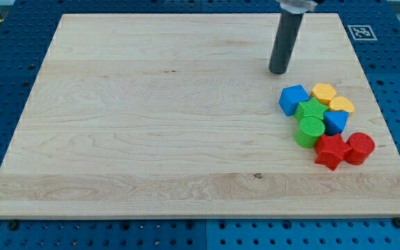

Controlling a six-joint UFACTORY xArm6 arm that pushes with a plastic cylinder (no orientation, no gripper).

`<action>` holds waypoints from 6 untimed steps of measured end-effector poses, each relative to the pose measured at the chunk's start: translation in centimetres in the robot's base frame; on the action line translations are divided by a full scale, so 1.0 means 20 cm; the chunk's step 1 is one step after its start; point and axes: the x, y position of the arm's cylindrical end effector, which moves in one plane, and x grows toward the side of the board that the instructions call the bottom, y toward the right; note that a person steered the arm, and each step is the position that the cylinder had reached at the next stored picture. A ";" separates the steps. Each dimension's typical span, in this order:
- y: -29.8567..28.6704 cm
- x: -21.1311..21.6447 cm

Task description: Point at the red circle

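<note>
Camera view: my tip well above red circle.

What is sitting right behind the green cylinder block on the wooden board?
Behind the green cylinder block, toward the view's top, a green star-like block touches it, with a blue cube beyond. The cylinder covers the star's lower edge. My tip stands apart, farther up.

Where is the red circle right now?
The red circle sits near the board's right edge, at the cluster's lower right end, touching the red star. My tip is above the cluster.
</note>
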 end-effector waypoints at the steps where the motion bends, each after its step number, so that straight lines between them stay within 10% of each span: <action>1: 0.22 -0.01; 4: 0.87 0.61; 6: 0.80 0.88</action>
